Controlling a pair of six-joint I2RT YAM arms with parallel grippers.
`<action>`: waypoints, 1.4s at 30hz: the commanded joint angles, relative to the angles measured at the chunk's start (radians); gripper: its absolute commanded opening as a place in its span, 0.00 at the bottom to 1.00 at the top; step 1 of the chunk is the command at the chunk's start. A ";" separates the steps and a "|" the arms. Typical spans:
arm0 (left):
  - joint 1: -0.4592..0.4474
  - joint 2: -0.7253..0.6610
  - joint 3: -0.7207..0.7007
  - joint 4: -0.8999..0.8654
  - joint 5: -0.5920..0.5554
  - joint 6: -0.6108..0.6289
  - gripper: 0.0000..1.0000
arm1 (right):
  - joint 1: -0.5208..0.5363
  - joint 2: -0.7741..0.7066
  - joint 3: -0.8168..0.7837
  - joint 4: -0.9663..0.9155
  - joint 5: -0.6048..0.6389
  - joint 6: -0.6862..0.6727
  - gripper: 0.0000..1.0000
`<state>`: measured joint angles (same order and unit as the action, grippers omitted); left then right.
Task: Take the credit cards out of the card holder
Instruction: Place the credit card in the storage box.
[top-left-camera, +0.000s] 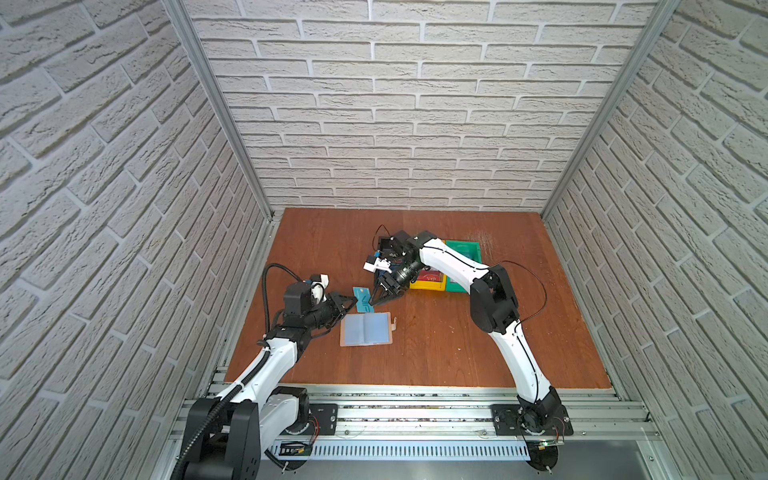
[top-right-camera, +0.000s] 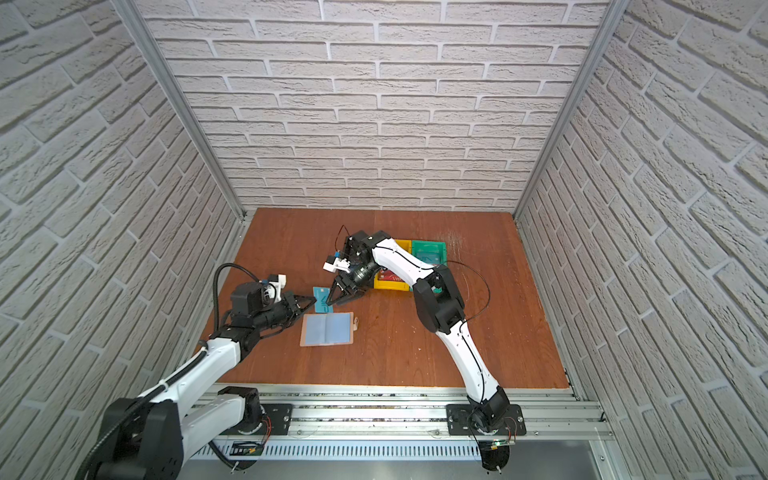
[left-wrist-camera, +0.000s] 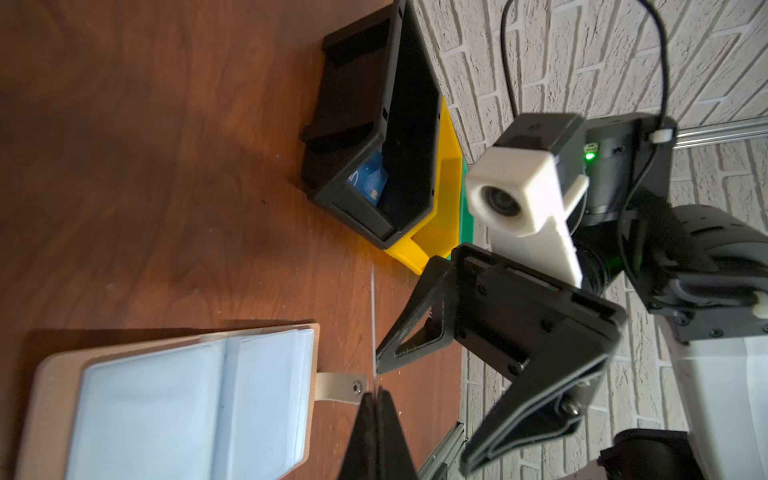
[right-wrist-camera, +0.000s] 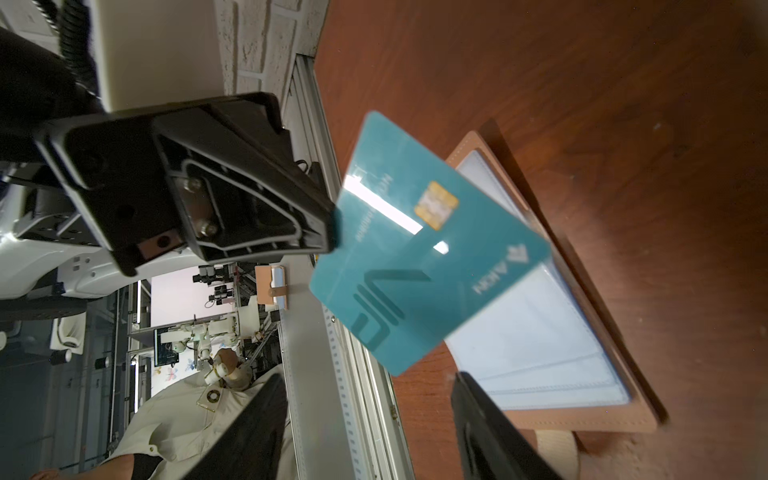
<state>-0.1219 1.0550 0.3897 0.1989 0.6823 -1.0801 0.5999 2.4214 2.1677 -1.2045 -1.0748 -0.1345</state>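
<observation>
The left gripper (top-left-camera: 354, 300) is clamping one teal plastic card (top-left-camera: 362, 300); the right gripper (top-left-camera: 383, 298) is gaping beside it. Only the left wrist view is showing one blue card (left-wrist-camera: 370, 183) in a black plastic bin (left-wrist-camera: 353, 104).

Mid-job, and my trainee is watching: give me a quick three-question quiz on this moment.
1. True or false: the right gripper is shut on the teal card.
2. The card holder is: A) closed, B) open flat on the table, C) lifted off it.
3. Which bin holds the blue card?
Key: 1 false: the left gripper pinches the card's edge, and the right gripper is open. 2 B. 3 the black bin.
</observation>
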 joint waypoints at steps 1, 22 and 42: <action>-0.024 0.035 -0.014 0.163 0.011 -0.029 0.00 | 0.007 0.023 0.022 0.001 -0.093 -0.003 0.64; -0.041 0.070 -0.014 0.183 0.010 -0.020 0.00 | -0.004 0.003 -0.035 -0.027 -0.100 -0.051 0.60; -0.044 0.080 -0.048 0.201 0.005 -0.029 0.00 | -0.006 0.003 -0.041 0.090 -0.177 0.040 0.09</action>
<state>-0.1558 1.1305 0.3622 0.3683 0.6590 -1.1198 0.5713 2.4462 2.1296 -1.1679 -1.1660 -0.0975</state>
